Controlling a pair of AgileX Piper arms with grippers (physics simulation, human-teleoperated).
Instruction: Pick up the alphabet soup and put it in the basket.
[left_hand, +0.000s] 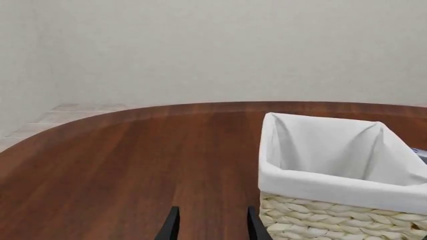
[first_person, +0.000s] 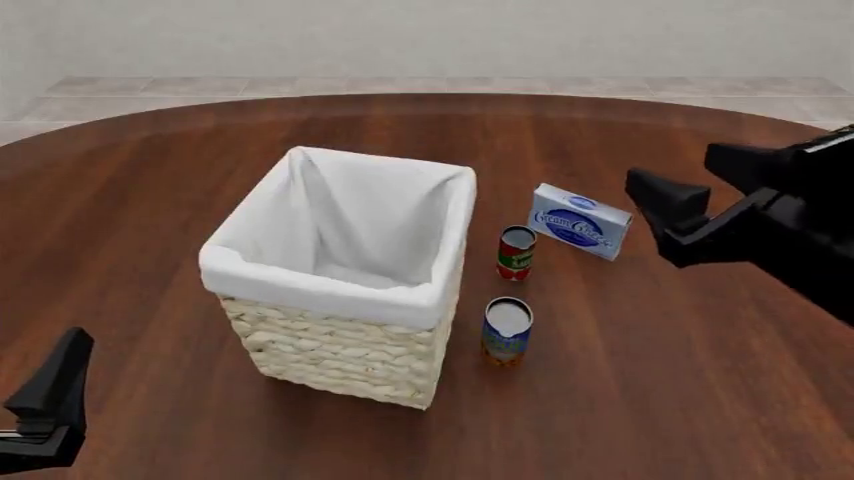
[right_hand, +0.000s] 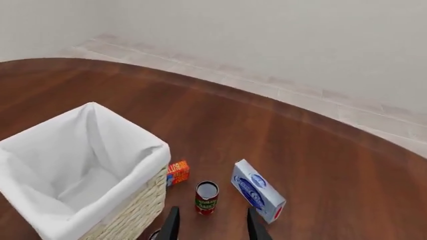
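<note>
The alphabet soup (first_person: 507, 331), a small can with a blue and orange label and a pale top, stands upright on the table just right of the basket's near corner. The basket (first_person: 335, 342) is woven cream wicker with a white cloth lining (left_hand: 320, 181) and nothing in it. My right gripper (first_person: 674, 185) hangs open above the table, to the right of and beyond the soup can and well apart from it; its fingers (right_hand: 172, 226) hold nothing. My left gripper (left_hand: 212, 227) is open and empty, low at the near left, left of the basket (right_hand: 127, 212).
A red-and-green can (first_person: 517, 252) stands just beyond the soup can, also seen in the right wrist view (right_hand: 207, 198). A white and blue box (first_person: 581, 221) lies further right. A small orange box (right_hand: 177, 172) sits against the basket's far side.
</note>
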